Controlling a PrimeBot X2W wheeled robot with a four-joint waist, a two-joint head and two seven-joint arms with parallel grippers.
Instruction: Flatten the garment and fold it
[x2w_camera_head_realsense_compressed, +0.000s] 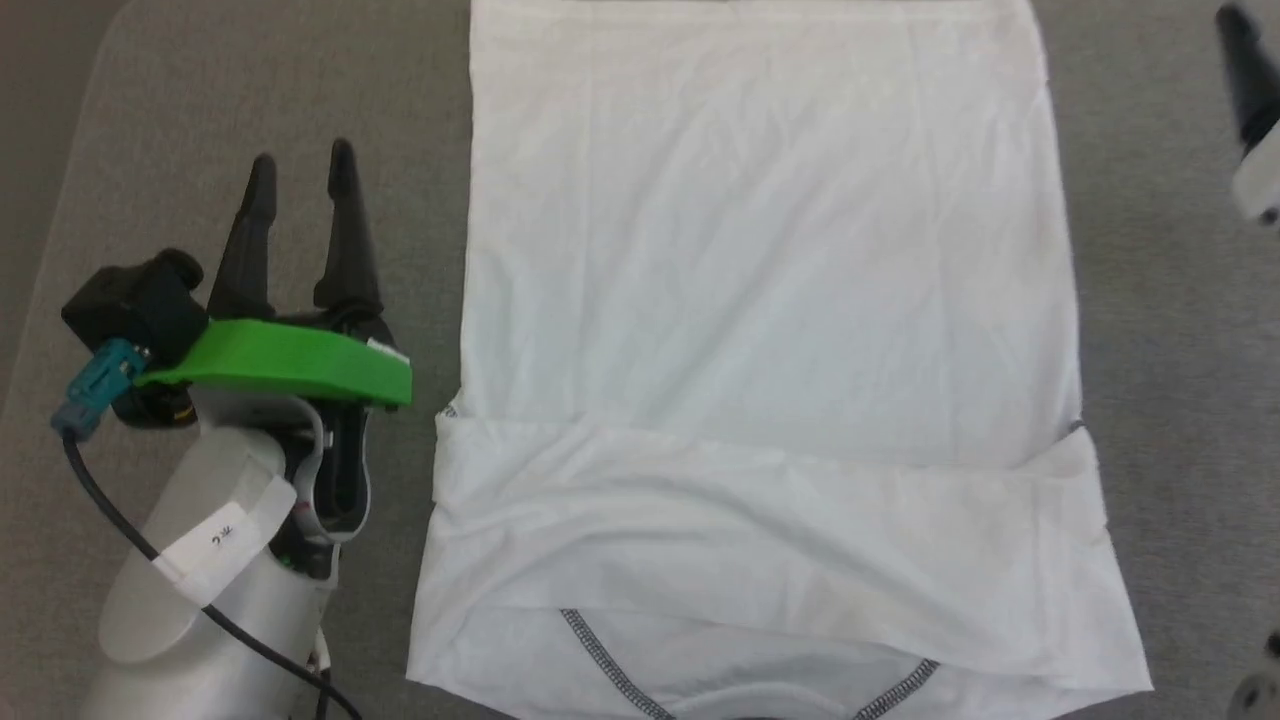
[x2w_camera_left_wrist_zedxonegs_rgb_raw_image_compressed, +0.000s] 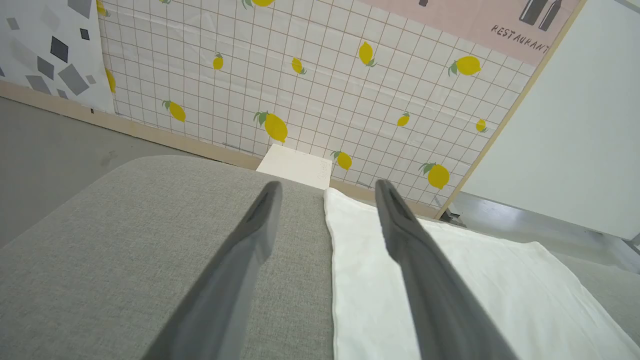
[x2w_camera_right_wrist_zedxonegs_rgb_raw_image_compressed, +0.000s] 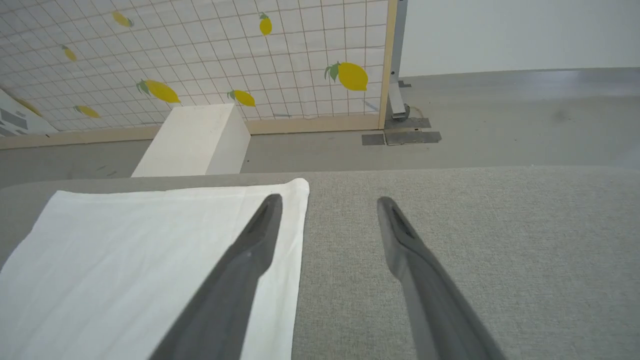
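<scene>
As L tool (x2w_camera_head_realsense_compressed: 302, 158) gapes, garment (x2w_camera_head_realsense_compressed: 760, 300) sits rt.

**Counting What Is Here**

There is one white shirt (x2w_camera_head_realsense_compressed: 760, 300). It has two dark zigzag seams (x2w_camera_head_realsense_compressed: 600, 660). There is one grey bench (x2w_camera_head_realsense_compressed: 250, 80). There are two grippers, the left gripper (x2w_camera_head_realsense_compressed: 302, 160) and the right gripper (x2w_camera_right_wrist_zedxonegs_rgb_raw_image_compressed: 329, 201). Each one has two long dark fingers (x2w_camera_right_wrist_zedxonegs_rgb_raw_image_compressed: 237, 280), so that makes four fingers in all. There is one white box (x2w_camera_right_wrist_zedxonegs_rgb_raw_image_compressed: 195, 140). The left arm has one green cover (x2w_camera_head_realsense_compressed: 290, 360) and one black cable (x2w_camera_head_realsense_compressed: 97, 497).
</scene>
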